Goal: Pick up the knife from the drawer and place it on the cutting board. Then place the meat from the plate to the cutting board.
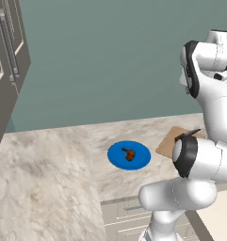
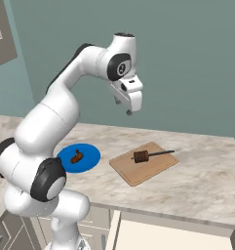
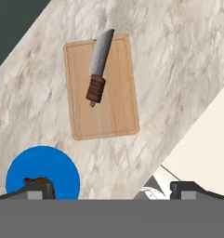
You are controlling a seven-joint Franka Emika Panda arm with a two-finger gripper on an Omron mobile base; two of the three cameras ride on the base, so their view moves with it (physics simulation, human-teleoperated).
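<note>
A marbled counter [image 2: 206, 171] meets a grey-green wall [image 2: 187, 58], beside brown cabinets [image 1: 9, 61].

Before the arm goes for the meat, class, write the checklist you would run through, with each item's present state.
1. Knife lies on the cutting board, blade tip just over one edge: ok.
2. Meat rests on the blue plate, not yet moved: ok.
3. Gripper open and holding nothing, raised above the counter: ok.
4. Bare board space beside the knife for the meat: ok.
5. Plate sits beside the board, apart from it: ok.
6. Drawer pushed shut: not ok, it stands open.
</note>
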